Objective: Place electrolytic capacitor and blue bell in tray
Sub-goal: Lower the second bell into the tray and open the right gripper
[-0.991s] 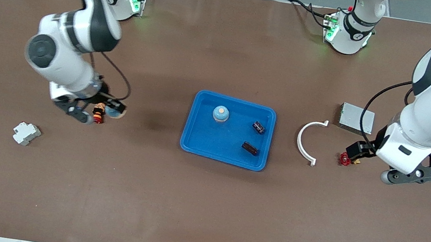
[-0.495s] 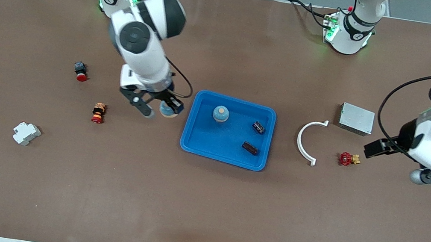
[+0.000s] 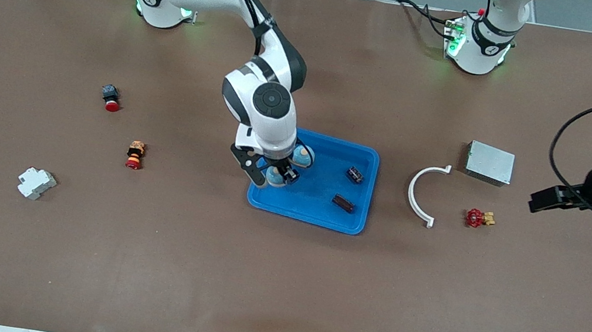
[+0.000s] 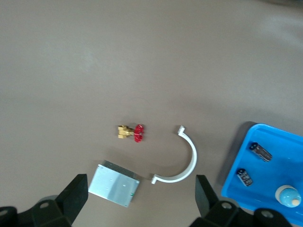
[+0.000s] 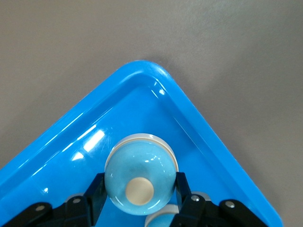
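Two fingers of the right gripper (image 3: pixel 275 175) clamp a blue bell (image 5: pixel 140 174) over the tray (image 3: pixel 267 200), at the end toward the right arm. A second bell (image 3: pixel 303 156) sits touching or just beside it, so a careless release could knock it or roll this one. The left gripper (image 4: pixel 142 201) moves, fingers apart, over the bare table toward the left arm's end.

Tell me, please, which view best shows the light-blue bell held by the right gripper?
The right wrist view: the light-blue bell shows large in it, clamped by the right gripper. The front view shows it partly hidden; the left wrist view misses it.
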